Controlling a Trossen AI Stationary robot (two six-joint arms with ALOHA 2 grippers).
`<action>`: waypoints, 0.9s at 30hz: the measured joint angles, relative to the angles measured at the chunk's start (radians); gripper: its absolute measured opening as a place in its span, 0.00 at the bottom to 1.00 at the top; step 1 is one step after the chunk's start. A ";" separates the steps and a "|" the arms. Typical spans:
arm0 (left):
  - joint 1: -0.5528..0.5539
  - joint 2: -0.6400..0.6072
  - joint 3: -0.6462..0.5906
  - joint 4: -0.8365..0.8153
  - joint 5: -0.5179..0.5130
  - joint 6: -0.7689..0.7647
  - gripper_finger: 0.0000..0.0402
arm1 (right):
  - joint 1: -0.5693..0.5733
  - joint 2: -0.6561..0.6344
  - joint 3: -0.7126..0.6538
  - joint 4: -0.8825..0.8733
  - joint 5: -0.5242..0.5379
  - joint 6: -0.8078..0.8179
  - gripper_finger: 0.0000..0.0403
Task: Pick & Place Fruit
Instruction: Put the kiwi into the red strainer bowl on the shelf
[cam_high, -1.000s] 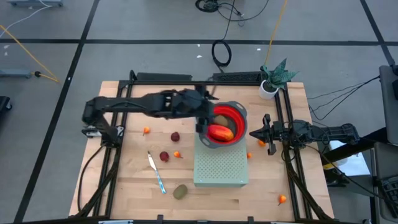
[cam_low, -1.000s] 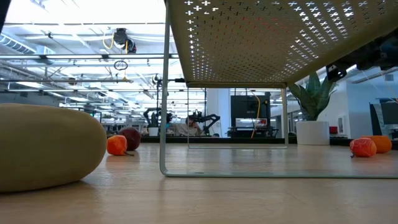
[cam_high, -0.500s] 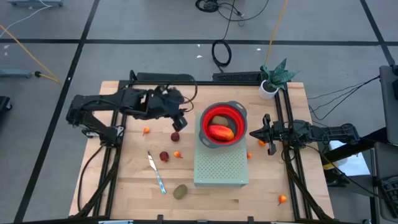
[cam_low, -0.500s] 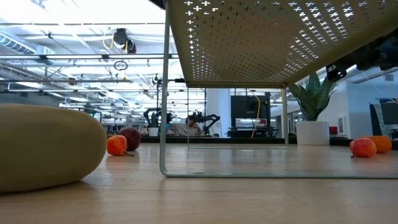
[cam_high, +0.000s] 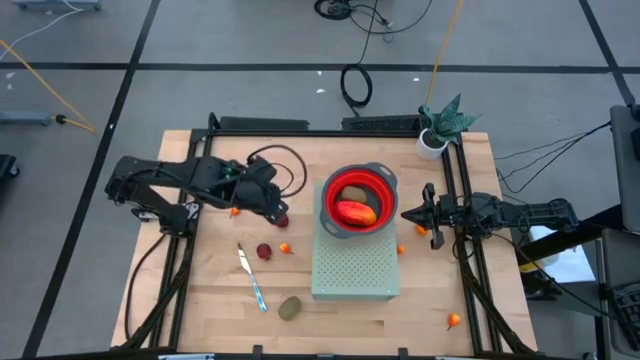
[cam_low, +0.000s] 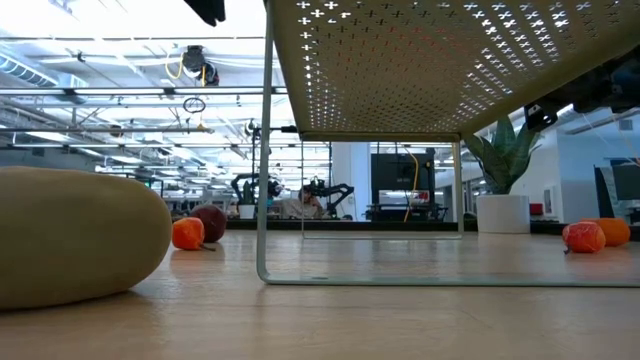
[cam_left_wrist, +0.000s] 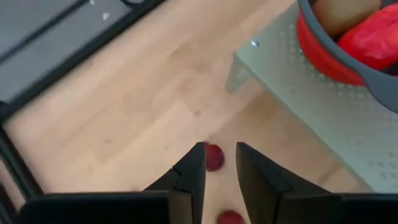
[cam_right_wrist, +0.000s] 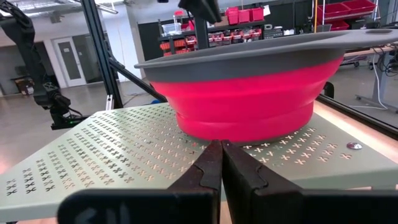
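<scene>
Left gripper (cam_high: 279, 213): above the table left of the bowl, fingers (cam_left_wrist: 191, 177) slightly parted, nothing grasped, one dark red ball (cam_left_wrist: 214, 157) seen between the tips.
Right gripper (cam_high: 405, 215): parked right of the stand, fingers pressed together, empty.
Red bowl (cam_high: 383, 190): on the perforated stand (cam_high: 354, 268), containing the red-orange fruit (cam_high: 353, 212) and one brown-green oval (cam_high: 356, 194).
Table (cam_high: 210, 300): second dark red ball (cam_high: 264, 251), second oval (cam_high: 290, 307), knife (cam_high: 251, 278), scattered tiny orange balls (cam_high: 285, 248).
</scene>
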 joint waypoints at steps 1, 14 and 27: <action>-0.013 0.000 -0.007 0.000 0.004 -0.031 0.20 | 0.000 0.000 0.000 0.000 0.000 0.000 0.00; -0.217 0.000 -0.154 0.154 0.098 -0.324 0.04 | 0.000 0.000 0.000 0.000 0.000 -0.004 0.00; -0.398 0.094 -0.319 0.762 0.119 -0.201 0.01 | 0.000 0.000 0.000 0.000 0.000 -0.005 0.00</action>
